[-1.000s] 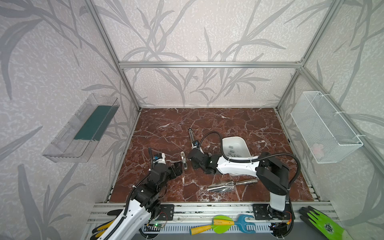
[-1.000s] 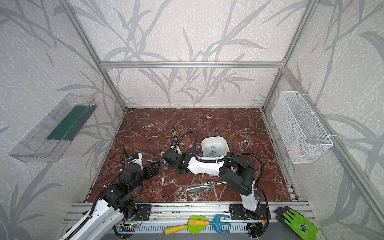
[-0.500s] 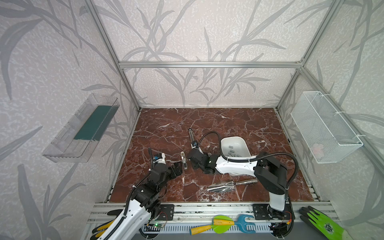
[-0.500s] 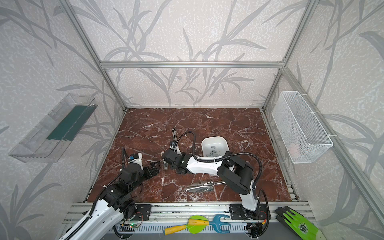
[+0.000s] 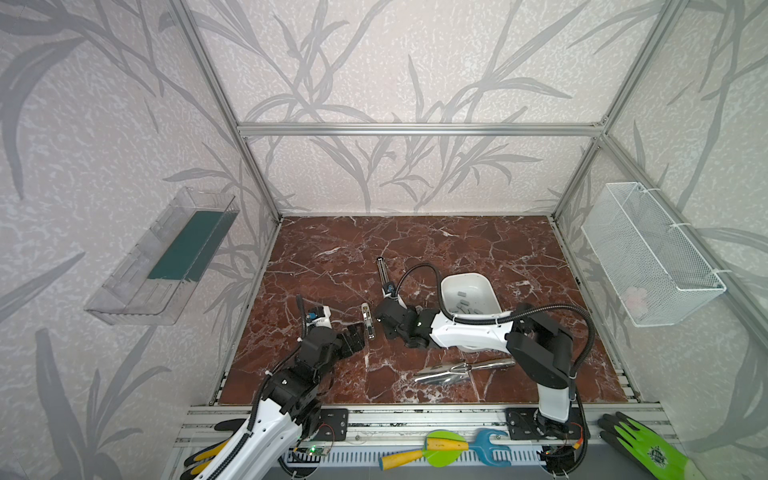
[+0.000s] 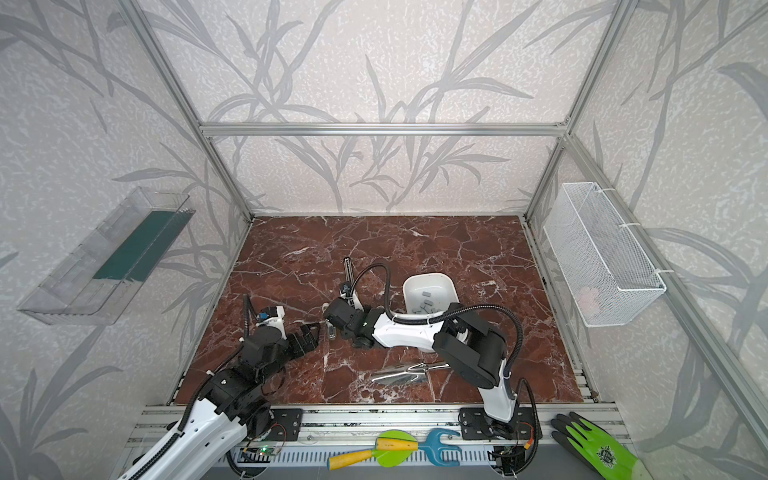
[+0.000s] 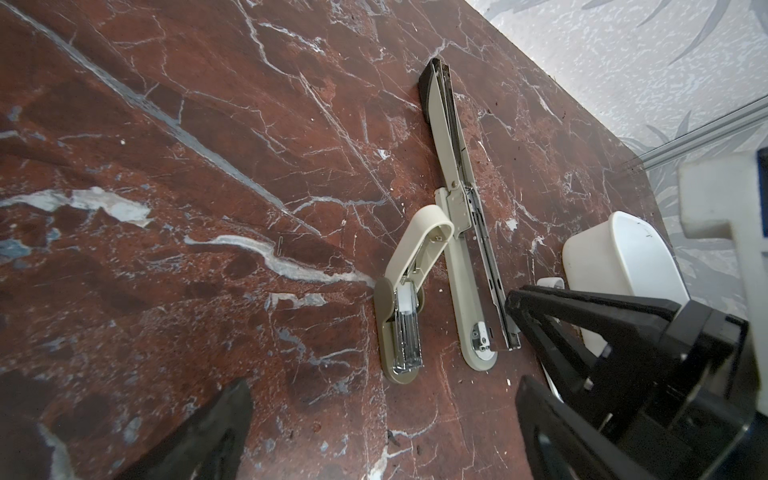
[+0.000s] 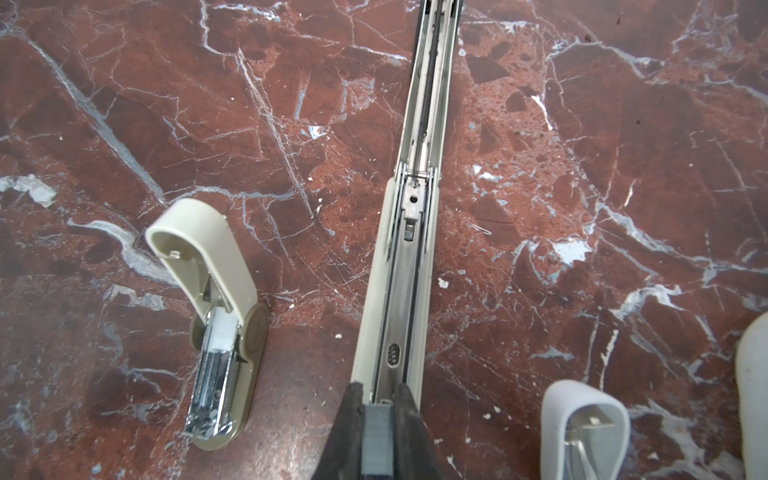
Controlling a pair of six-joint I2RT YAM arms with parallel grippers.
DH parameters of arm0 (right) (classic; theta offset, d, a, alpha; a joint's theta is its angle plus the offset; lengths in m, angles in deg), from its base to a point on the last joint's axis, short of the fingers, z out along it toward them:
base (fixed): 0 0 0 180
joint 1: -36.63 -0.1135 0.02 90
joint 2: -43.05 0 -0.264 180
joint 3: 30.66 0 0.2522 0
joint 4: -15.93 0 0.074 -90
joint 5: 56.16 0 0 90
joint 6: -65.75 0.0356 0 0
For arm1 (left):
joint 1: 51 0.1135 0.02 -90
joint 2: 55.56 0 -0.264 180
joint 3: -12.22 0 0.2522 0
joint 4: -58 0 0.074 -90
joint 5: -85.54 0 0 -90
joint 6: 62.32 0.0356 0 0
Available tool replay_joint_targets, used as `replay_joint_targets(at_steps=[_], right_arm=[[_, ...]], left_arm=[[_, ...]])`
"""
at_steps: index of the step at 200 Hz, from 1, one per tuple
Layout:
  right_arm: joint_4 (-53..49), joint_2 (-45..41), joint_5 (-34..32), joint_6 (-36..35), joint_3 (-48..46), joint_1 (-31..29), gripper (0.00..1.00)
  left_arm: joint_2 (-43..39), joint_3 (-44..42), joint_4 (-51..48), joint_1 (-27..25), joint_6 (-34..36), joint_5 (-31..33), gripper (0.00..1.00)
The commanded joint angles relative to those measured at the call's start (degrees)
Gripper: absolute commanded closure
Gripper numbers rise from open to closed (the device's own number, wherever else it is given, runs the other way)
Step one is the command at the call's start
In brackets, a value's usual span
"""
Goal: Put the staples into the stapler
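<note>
Grey staples (image 8: 376, 440) at open stapler (image 8: 399, 291)

No legible text or labels.

Polished marble tabletop (image 5: 457, 241), matt plastic stapler (image 7: 460, 282)

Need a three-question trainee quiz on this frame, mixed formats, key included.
1. True or false: the left gripper is shut.
2. The right gripper pinches: A) a grey staple strip; B) the small stapler; C) nothing.
3. Fill in: the spare staples lie in the white ____.

Key: 1 false; 2 A; 3 bowl.
</note>
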Motion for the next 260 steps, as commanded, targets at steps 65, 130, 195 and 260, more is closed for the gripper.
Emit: replay_joint_targets(at_steps=[65,130,195,260], right_arm=[[-1.1,1.0,-1.5,0.3,1.2,0.2,0.92],[-1.0,1.8,-1.1,0.8,1.3,0.1,0.92],[-2.6,1.7,-0.9,1.9,1.3,0.2,0.92],[-2.4,0.9,2.1,6.2,-0.8,-0.1,0.93]], left_arm=[[0.0,-0.1,0.1,0.1,-0.7,0.9,0.01],[0.0,-0.2,0.1,0.1,-0.8,1.1,0.01],[0.0,-0.2,0.2,0.1,-0.8,1.0,0.01],[0.0,-0.3,0.2,0.1,-0.9,1.1,0.01]])
